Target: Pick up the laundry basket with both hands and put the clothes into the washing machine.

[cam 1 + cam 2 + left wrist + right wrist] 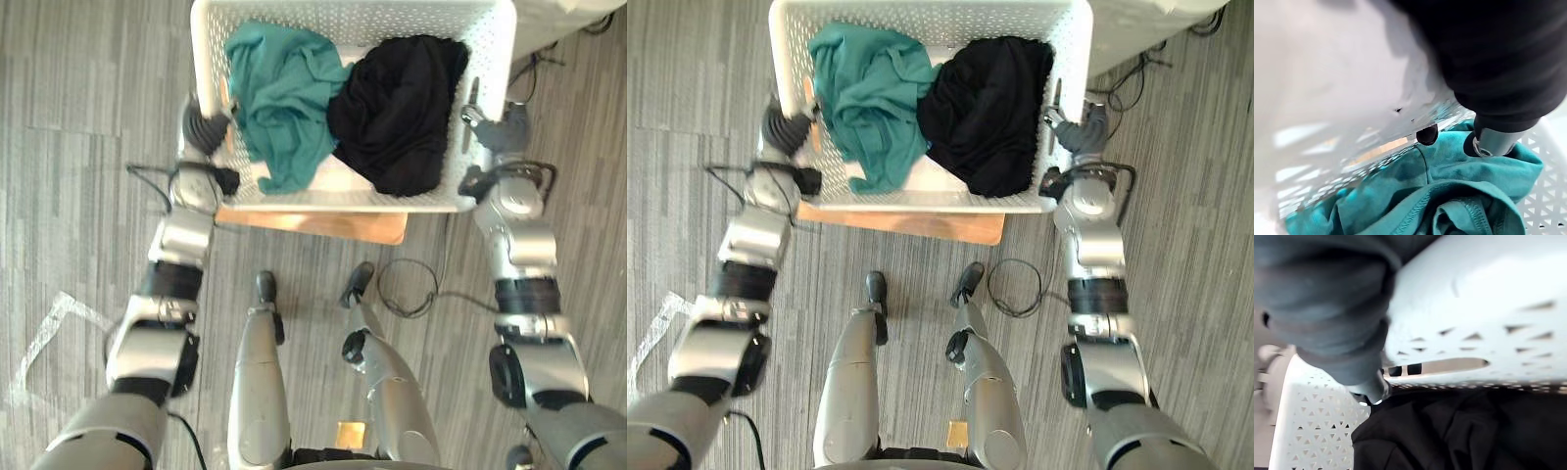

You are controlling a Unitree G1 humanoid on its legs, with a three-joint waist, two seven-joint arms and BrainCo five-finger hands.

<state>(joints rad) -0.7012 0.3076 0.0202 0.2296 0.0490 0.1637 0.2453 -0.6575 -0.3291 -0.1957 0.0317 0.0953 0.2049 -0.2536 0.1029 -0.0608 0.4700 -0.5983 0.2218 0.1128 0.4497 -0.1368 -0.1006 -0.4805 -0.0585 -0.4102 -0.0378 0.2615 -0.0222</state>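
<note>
Left hand (203,127) clamps basket (343,203) at left end wall, thumb inside rim by teal cloth (284,98). Right hand (495,127) at right end, fingers (1400,370) curled through handle slot beside black cloth (397,108). Basket long axis runs hand to hand; basket sits on wood board (323,225). My judgement: lift both ends level.
</note>
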